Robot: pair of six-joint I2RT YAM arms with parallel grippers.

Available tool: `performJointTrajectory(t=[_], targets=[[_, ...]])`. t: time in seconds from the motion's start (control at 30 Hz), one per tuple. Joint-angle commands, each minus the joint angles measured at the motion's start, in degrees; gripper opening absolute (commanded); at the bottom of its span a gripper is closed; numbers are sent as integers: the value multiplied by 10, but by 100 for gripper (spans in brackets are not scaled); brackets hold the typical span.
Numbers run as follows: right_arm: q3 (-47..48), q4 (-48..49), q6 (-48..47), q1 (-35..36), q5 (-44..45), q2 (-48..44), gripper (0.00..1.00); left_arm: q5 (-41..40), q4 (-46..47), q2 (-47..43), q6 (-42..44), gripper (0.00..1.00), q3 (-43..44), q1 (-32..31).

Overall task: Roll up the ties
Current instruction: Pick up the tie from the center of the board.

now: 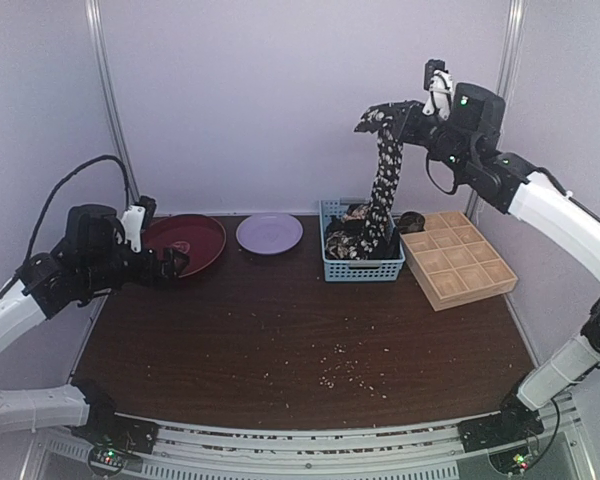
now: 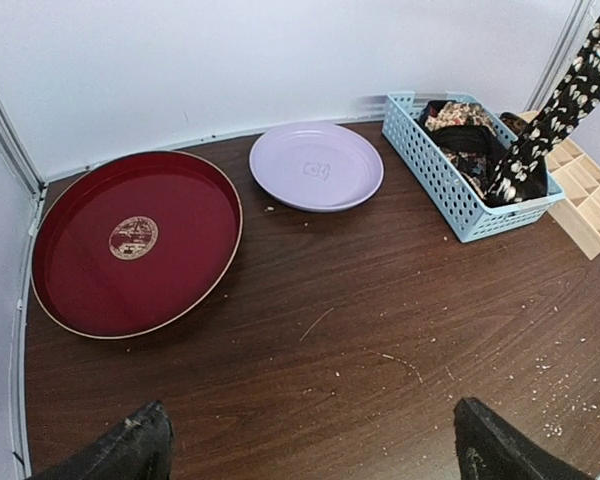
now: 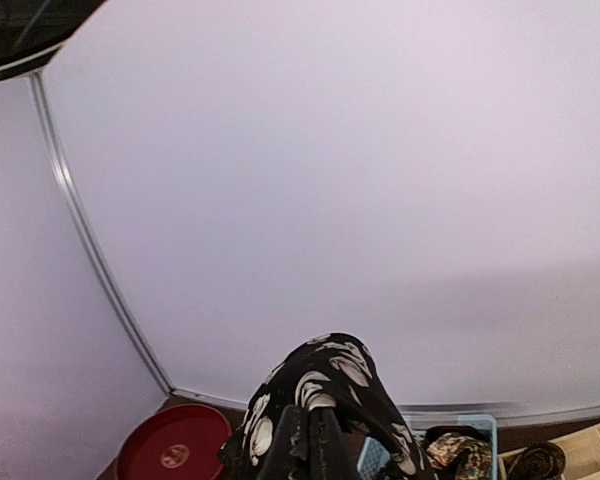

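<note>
One tie [image 1: 388, 185] hangs nearly straight down from the right gripper [image 1: 378, 118], whose fingers are pressed together on the fabric's upper end, high above the back of the table [image 1: 280, 330]. The strip's long axis runs top to bottom, and its lower end dips into the blue basket [image 1: 332, 262], where other ties [image 1: 348, 240] lie heaped. A wooden tray [image 1: 465, 270] sits just right of the basket. The left gripper [image 1: 177, 262], fingers spread wide and holding nothing, hovers well apart at the table's left side, beside a red dish [image 1: 190, 240] and a lilac plate [image 1: 269, 233]. Only the right arm has the tie. The likely next step is to carry it clear of the basket and lay it flat on the bare wood between the arms, toward the left, before rolling can begin.
</note>
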Motion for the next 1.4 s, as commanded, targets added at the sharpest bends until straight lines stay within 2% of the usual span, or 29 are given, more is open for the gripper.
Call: performJointTrajectory(t=[0.0,0.23,0.47,0.67,1.17,1.37], targets=[[-13,20,35,37,-109,-71,0,34,28,-24,-18,98,-3,4],[-21,39,86,105,-188,-159,0,118,99,-51,-25,90,-29,4],[-14,46,129,165,-269,-178,0,192,201,-93,-24,81,-66,4],[-52,115,189,194,-331,-196,0,279,252,-76,-25,75,-67,4],[-3,159,248,317,-377,-92,0,328,295,-93,-24,72,-62,4],[30,196,275,339,-397,-50,0,341,300,-105,-20,72,-63,4]])
